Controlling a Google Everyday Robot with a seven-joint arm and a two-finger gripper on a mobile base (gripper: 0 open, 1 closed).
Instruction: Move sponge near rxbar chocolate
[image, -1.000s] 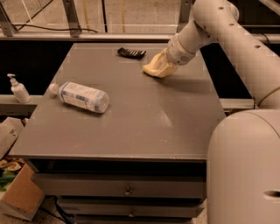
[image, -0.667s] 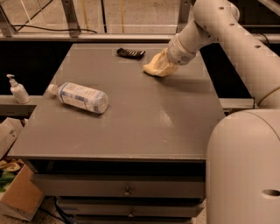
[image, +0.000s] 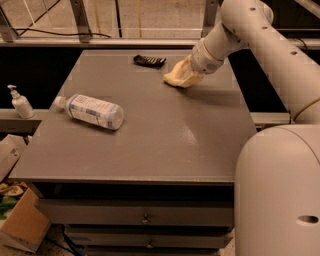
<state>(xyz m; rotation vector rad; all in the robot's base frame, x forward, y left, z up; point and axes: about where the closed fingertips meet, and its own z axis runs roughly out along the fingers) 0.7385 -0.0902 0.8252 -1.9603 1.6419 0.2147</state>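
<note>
The pale yellow sponge (image: 178, 76) is at the far right of the grey table (image: 150, 135), right under the end of my arm. My gripper (image: 191, 71) is at the sponge, mostly hidden behind it and the wrist. The rxbar chocolate (image: 149, 61), a small flat dark bar, lies on the table near its far edge, a short way left of the sponge and apart from it.
A clear plastic bottle with a white label (image: 91, 111) lies on its side at the table's left. A small pump bottle (image: 21, 103) stands on a ledge left of the table. Cardboard boxes (image: 20, 225) sit on the floor at lower left. Drawers are below the tabletop.
The sponge and my gripper have not moved. The bottle and the bar have not moved.
</note>
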